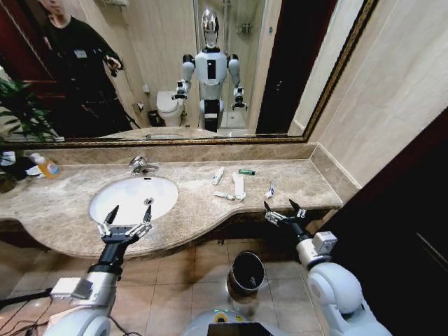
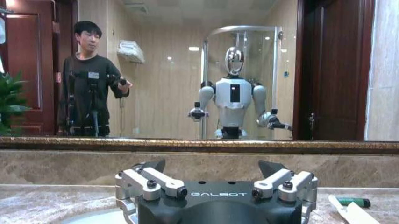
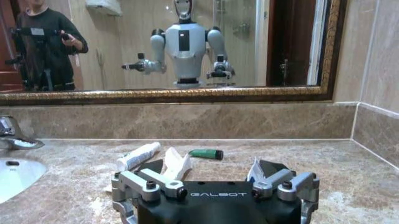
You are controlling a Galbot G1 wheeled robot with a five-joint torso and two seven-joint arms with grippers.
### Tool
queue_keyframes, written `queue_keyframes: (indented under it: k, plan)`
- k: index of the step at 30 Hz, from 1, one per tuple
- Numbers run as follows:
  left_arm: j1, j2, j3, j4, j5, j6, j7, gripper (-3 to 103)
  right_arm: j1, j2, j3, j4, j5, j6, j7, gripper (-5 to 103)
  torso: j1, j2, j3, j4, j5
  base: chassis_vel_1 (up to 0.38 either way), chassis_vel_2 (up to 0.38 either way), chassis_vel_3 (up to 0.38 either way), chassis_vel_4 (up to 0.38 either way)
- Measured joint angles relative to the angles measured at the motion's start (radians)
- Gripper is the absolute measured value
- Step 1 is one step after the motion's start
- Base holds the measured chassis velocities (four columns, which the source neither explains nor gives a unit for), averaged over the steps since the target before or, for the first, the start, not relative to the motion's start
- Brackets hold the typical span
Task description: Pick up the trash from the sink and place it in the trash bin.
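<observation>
- Big mirror (image 1: 175, 63) runs along the wall behind the marble table (image 1: 294, 178).
- The sink (image 1: 133, 198) sits on the left half of the table, chrome faucet (image 1: 140, 165) behind it.
- The trash bin (image 1: 246, 273) is on the tiled floor under the table edge, between the two arms.
- Left gripper (image 1: 124, 218) hangs over the sink's front rim, fingers spread wide, holding nothing.
- Right gripper (image 1: 284, 211) is at the table's front edge on the right, also wide open and empty.
- Yellow-orange bottle (image 1: 46, 166) stands far left by a plant (image 1: 24, 105).
- The trash is on the table right of the sink, not in it: white wrappers (image 1: 238, 185), a small tube (image 1: 218, 175), a tiny green piece (image 1: 246, 171), and one white bit (image 1: 269, 190) just ahead of the right gripper.
</observation>
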Motion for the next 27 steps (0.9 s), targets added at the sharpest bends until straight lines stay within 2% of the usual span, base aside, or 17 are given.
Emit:
queue_keyframes:
  k: [10, 27]
  plan:
    - [0.000, 0.000, 0.000, 0.000, 0.000, 0.000, 0.000, 100, 0.027, -0.004, -0.001, -0.052, -0.012, 0.041, -0.035, 100, 0.000, 0.000, 0.000, 0.0000, 0.0000, 0.000, 0.000, 0.000, 0.000]
    - [0.000, 0.000, 0.000, 0.000, 0.000, 0.000, 0.000, 100, 0.180, -0.056, -0.012, -0.205, 0.049, 0.019, -0.015, 100, 0.000, 0.000, 0.000, 0.0000, 0.0001, 0.000, 0.000, 0.000, 0.000]
